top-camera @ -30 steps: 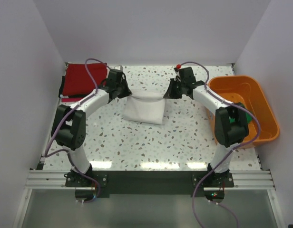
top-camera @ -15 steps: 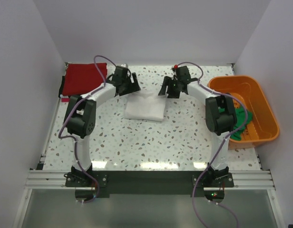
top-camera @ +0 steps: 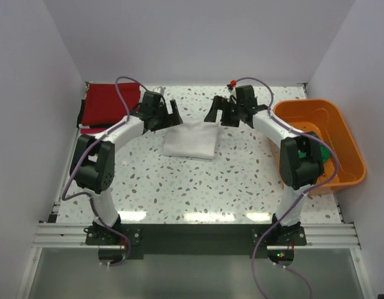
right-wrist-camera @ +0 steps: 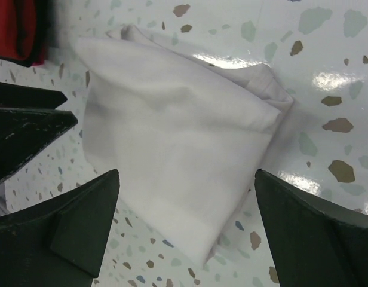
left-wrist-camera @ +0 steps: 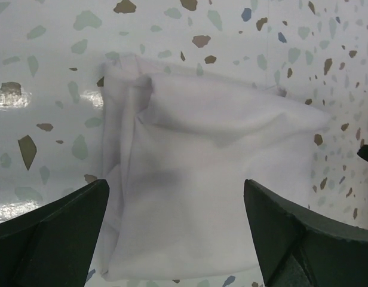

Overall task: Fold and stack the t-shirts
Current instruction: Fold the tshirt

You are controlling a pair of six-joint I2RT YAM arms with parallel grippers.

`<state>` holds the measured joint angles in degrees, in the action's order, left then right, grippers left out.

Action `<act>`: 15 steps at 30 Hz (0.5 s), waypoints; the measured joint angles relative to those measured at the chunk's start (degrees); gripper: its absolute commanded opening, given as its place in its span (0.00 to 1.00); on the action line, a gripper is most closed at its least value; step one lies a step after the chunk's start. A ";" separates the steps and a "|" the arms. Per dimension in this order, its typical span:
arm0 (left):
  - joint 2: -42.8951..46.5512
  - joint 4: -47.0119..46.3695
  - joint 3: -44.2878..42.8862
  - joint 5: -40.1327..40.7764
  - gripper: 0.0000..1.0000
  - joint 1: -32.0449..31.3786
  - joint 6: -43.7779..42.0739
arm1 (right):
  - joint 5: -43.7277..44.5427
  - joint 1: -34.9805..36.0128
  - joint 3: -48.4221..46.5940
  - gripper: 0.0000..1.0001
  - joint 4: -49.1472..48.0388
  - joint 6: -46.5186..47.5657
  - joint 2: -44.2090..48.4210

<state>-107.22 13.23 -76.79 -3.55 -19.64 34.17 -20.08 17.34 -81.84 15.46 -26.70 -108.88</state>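
Note:
A white t-shirt (top-camera: 191, 141) lies folded in a small rectangle on the speckled table, loose, with nothing gripping it. My left gripper (top-camera: 173, 112) hovers open over its far left corner and my right gripper (top-camera: 212, 113) open over its far right corner. In the left wrist view the white t-shirt (left-wrist-camera: 214, 179) lies under the wide-spread left gripper (left-wrist-camera: 175, 188). The right wrist view shows the white t-shirt (right-wrist-camera: 172, 149) below the open right gripper (right-wrist-camera: 187, 179). A red t-shirt (top-camera: 108, 103) lies folded at the far left corner. A bright green t-shirt (top-camera: 324, 153) sits in the orange tub (top-camera: 341, 124).
The orange tub stands at the table's right edge, beside the right arm's elbow. The side walls close in on both sides. The red t-shirt (right-wrist-camera: 17, 30) and the left gripper's dark fingers (right-wrist-camera: 28, 125) show at the left of the right wrist view.
Both grippers were shut on the white t-shirt's far corners; they have opened, let go and drawn back a little. The shirt has settled flat on the table.

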 measured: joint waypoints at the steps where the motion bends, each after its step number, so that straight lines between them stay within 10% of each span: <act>1: 1.27 -0.46 1.05 -1.40 1.00 0.02 -0.31 | -0.76 0.24 0.13 0.99 -0.66 0.00 0.28; 15: -13.86 -3.82 -13.35 -11.23 1.00 0.07 -0.83 | -5.44 2.47 -4.92 0.99 -5.25 -2.38 -10.58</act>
<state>-121.08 9.41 -90.15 -14.79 -19.57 33.34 -25.52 19.81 -86.76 10.22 -29.08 -119.46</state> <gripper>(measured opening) 0.997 0.985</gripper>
